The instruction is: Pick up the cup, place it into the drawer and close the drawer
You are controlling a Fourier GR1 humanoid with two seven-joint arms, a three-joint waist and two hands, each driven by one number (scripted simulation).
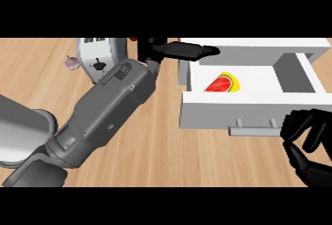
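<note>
The white drawer [194, 110] stands pulled out, with a grey bar handle [256, 130] on its front. Inside lies a red, yellow-rimmed piece like a watermelon slice [224, 83]. I cannot make out a cup anywhere; only a small red sliver [133, 39] shows behind my left wrist. My left hand [182, 50] reaches from the long grey forearm to the drawer's back left corner, thumb pointing right over the rim and fingers pointing up out of view, nothing seen in them. My right hand [304, 132] sits at the handle's right end, fingers curled, not around the bar.
A grey-and-white appliance [97, 55] stands at the back, left of my left hand, with a small pinkish object [70, 63] beside it. My left forearm [110, 114] crosses the counter's middle diagonally. The white cabinet top [259, 46] lies behind the drawer.
</note>
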